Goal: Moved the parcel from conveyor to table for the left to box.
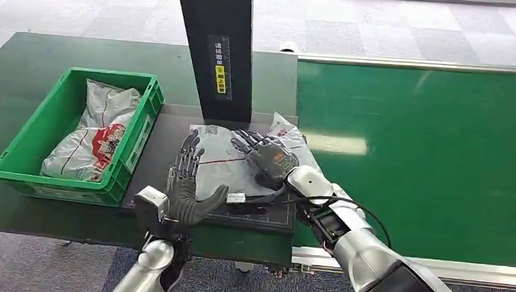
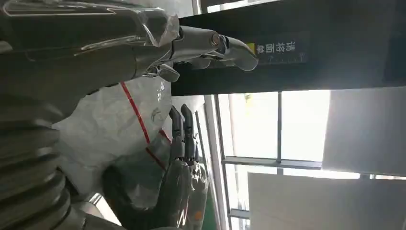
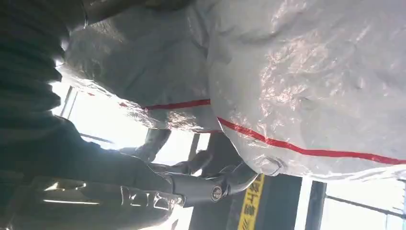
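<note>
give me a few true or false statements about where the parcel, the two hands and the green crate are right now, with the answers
1. The grey parcel lies on the dark platform beside the conveyor. True.
2. The green crate is empty. False: a grey bag with red print already lies in it.
3. The right hand rests flat on top of the parcel. True.
4. The left hand is over the crate. False: it is at the parcel's near left side, fingers spread open, away from the crate.
5. The parcel sits in front of the black upright post. True.
6. The crate stands on the conveyor belt. False: it stands on the dark green table to the left of the platform.
</note>
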Controlling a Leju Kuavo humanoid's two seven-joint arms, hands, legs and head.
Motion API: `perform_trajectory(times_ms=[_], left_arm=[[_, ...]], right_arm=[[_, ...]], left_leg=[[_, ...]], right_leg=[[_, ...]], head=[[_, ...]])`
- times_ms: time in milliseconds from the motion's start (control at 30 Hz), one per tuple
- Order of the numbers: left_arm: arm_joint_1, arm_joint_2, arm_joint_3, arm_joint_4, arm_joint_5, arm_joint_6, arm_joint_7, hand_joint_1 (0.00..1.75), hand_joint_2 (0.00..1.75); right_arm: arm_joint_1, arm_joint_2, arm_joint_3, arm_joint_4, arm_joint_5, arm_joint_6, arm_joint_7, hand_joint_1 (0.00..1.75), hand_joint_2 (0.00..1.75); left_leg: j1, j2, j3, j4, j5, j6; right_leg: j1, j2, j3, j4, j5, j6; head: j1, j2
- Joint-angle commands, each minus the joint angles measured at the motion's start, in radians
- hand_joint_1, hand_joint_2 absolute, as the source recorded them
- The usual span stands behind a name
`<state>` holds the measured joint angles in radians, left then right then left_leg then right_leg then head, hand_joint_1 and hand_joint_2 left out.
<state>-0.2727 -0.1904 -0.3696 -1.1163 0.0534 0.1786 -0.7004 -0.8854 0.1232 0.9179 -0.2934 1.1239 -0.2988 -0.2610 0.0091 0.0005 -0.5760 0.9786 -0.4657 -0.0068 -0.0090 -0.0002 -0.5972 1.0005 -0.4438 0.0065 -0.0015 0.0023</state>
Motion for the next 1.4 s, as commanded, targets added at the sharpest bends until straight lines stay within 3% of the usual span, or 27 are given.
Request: perform_trajectory(times_ms=[33, 133, 200, 233, 267, 300, 700, 733, 800, 867, 933, 1000, 1233, 1300, 1400], left_arm=[[-0.053, 0.002, -0.025, 0.082, 0.001, 0.004, 0.002, 0.0, 1.75], [-0.057, -0.002, -0.025, 0.082, 0.001, -0.001, 0.002, 0.0, 1.75], [-0.055, -0.004, -0.029, 0.085, -0.01, 0.0, 0.002, 0.0, 1.75], [-0.052, -0.006, -0.027, 0.083, -0.011, 0.002, 0.002, 0.0, 1.75], [-0.05, -0.01, -0.02, 0.086, -0.011, 0.006, 0.002, 0.0, 1.75], [-0.056, -0.011, -0.019, 0.093, -0.011, 0.008, 0.002, 0.0, 1.75], [-0.078, -0.017, 0.018, 0.119, -0.007, 0.023, 0.002, 0.0, 1.75], [-0.075, -0.017, 0.025, 0.115, -0.008, 0.02, 0.002, 0.0, 1.75], [-0.067, -0.016, 0.035, 0.105, -0.013, 0.019, 0.002, 0.0, 1.75], [-0.054, -0.011, 0.043, 0.096, -0.026, 0.036, 0.002, 0.0, 1.75], [-0.04, 0.0, 0.063, 0.079, -0.05, 0.079, 0.002, 0.0, 1.75], [-0.022, 0.021, 0.097, 0.057, -0.041, 0.084, 0.002, 0.0, 1.75], [0.003, 0.064, 0.109, 0.012, -0.196, 0.141, 0.054, 0.0, 1.75], [-0.01, 0.075, 0.118, 0.019, -0.3, 0.148, 0.146, 0.0, 1.75], [-0.027, 0.078, 0.093, 0.031, -0.486, 0.219, 0.193, 0.0, 1.75]], right_arm=[[-0.02, -0.011, -0.084, 0.047, -0.035, -0.102, -0.008, 0.0, 1.75], [-0.013, -0.018, -0.13, 0.035, -0.073, -0.166, -0.047, 0.0, 1.75], [0.018, -0.011, -0.282, -0.003, -0.227, -0.286, -0.179, 0.0, 1.75], [0.028, -0.003, -0.348, -0.017, -0.303, -0.281, -0.242, 0.0, 1.75], [0.049, 0.014, -0.474, -0.06, -0.458, -0.258, -0.369, 0.0, 1.75], [0.056, 0.022, -0.526, -0.084, -0.524, -0.223, -0.402, 0.0, 1.75], [0.077, -0.001, -0.553, -0.167, -0.534, -0.248, -0.377, 0.0, 1.75], [0.088, -0.008, -0.566, -0.185, -0.552, -0.231, -0.383, 0.0, 1.75], [0.127, -0.014, -0.65, -0.254, -0.691, -0.09, -0.419, 0.0, 1.75], [0.195, -0.006, -0.78, -0.365, -0.89, 0.033, -0.427, 0.0, 1.75], [0.261, -0.013, -0.842, -0.44, -1.077, 0.245, -0.349, 0.0, 1.75], [0.348, -0.051, -0.856, -0.505, -1.192, 0.367, -0.291, 0.0, 1.75], [0.601, -0.193, -0.801, -0.755, -1.206, 0.407, -0.203, 0.0, 1.75], [0.72, -0.203, -0.831, -0.852, -1.268, 0.467, -0.152, 0.0, 1.75], [0.811, -0.192, -0.833, -0.903, -1.241, 0.434, -0.174, 0.0, 1.75]], left_leg=[[0.0, -0.002, 0.001, 0.0, 0.001, 0.0], [0.0, -0.002, 0.001, -0.001, 0.0, 0.0], [0.0, -0.002, 0.001, 0.0, 0.0, 0.0], [0.0, -0.002, 0.002, -0.001, 0.0, 0.0], [0.0, -0.002, 0.002, -0.001, 0.0, 0.0], [0.0, -0.001, 0.002, -0.001, 0.0, 0.0], [0.0, 0.0, 0.002, -0.001, 0.0, 0.0], [0.0, -0.001, 0.001, -0.001, 0.0, 0.0], [0.0, -0.002, 0.003, -0.001, 0.0, 0.0], [0.0, -0.002, 0.002, -0.001, 0.0, 0.0], [0.0, -0.002, 0.002, -0.001, 0.0, 0.0], [0.001, -0.003, 0.003, -0.002, 0.0, 0.0], [0.0, -0.008, 0.004, -0.003, 0.0, 0.0], [0.001, -0.008, 0.004, -0.003, -0.001, 0.0], [0.001, -0.012, 0.007, -0.005, -0.001, 0.0]], right_leg=[[0.0, -0.002, 0.001, 0.0, 0.0, 0.0], [0.0, -0.002, 0.002, -0.001, 0.0, 0.0], [0.0, -0.002, 0.002, -0.001, 0.0, 0.0], [0.0, -0.002, 0.003, -0.001, 0.0, 0.0], [0.0, -0.002, 0.002, -0.001, 0.0, 0.0], [0.0, -0.001, 0.003, -0.001, 0.0, 0.0], [0.0, 0.0, 0.002, -0.001, 0.0, 0.0], [0.0, -0.001, 0.002, -0.001, 0.0, 0.0], [0.0, -0.002, 0.003, -0.002, 0.0, 0.0], [0.0, -0.002, 0.003, -0.002, 0.0, 0.0], [0.0, -0.002, 0.002, -0.001, 0.0, 0.0], [0.001, -0.004, 0.005, -0.003, 0.0, 0.0], [0.0, -0.007, 0.007, -0.004, -0.002, 0.0], [0.001, -0.008, 0.007, -0.004, -0.002, 0.0], [0.001, -0.011, 0.011, -0.006, -0.003, 0.0]], head=[[0.0, 0.0], [0.0, 0.0], [0.0, 0.0], [0.0, 0.0], [0.0, 0.0], [0.0, 0.0], [0.0, 0.0], [0.0, 0.0], [0.0, 0.0], [0.0, 0.0], [0.0, 0.0], [0.0, 0.0], [0.0, 0.0], [0.0, 0.0], [0.001, 0.0]])
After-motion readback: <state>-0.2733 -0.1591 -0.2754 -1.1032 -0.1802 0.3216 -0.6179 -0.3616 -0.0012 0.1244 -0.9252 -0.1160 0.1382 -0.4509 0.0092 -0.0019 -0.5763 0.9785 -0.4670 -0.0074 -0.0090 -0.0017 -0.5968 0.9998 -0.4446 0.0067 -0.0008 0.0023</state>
